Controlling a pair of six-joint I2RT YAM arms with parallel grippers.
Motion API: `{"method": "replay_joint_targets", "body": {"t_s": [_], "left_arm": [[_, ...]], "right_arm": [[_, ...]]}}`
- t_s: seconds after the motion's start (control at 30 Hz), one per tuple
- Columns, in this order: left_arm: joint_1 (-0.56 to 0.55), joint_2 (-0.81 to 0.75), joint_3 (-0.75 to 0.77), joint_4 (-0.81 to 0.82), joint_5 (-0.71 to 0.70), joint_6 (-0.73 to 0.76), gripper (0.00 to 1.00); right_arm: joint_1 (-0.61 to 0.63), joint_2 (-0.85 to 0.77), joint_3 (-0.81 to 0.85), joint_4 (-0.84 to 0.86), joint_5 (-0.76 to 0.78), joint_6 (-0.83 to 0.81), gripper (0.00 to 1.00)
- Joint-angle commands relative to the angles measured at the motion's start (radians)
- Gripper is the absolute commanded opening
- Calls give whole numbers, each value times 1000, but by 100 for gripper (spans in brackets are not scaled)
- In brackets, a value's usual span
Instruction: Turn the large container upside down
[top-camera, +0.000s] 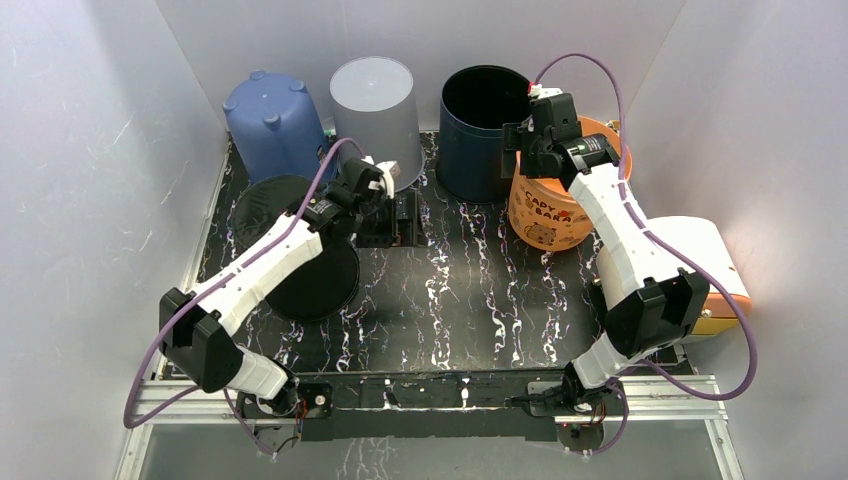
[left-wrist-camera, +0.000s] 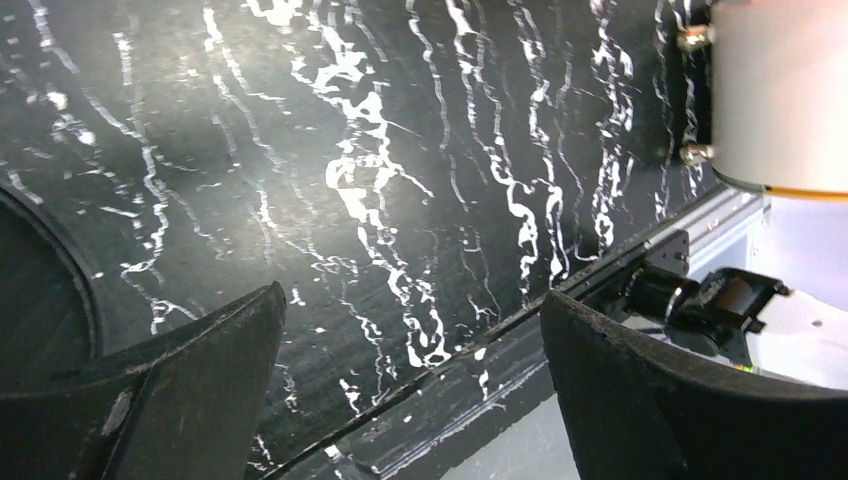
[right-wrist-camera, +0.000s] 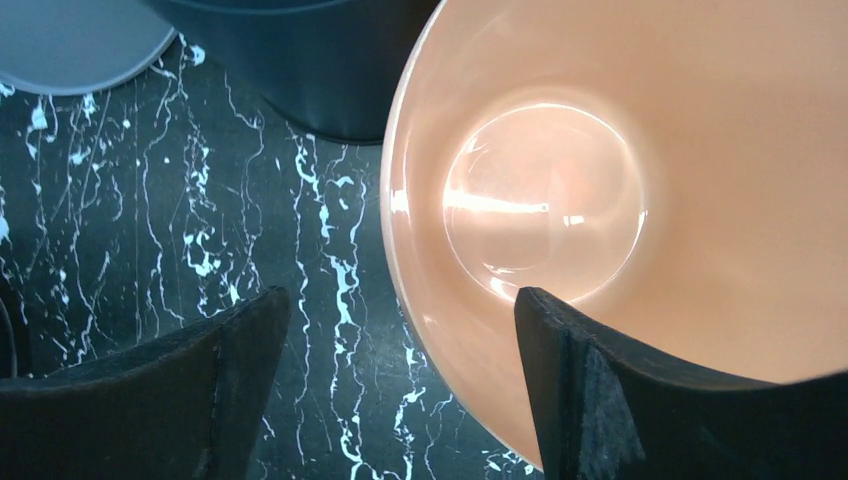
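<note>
An orange bucket with a cartoon print stands upright at the back right, open mouth up. In the right wrist view its peach inside fills the right half. My right gripper is open just above the bucket's left rim, one finger over the inside and the other over the table outside. A dark navy bin stands upright next to it. My left gripper is open and empty, well above the middle of the table.
A blue bin and a grey bin stand upside down at the back left. A black container sits under my left arm. A white and orange container lies at the right edge.
</note>
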Motion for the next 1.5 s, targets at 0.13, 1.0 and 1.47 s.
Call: {"method": "replay_joint_targets", "body": {"t_s": [0.13,1.0,1.47], "left_arm": [[223,-113,-71,-55,10,10,98],[323,-63,285,-180,134,61,98],[323,-70,272,-167,172,41,98]], "right_arm": [[0,4,18,2,-88,-7,47],[115,-275,-286,622,-764,689,0],[114,-353,-574,477,-625,588,0]]}}
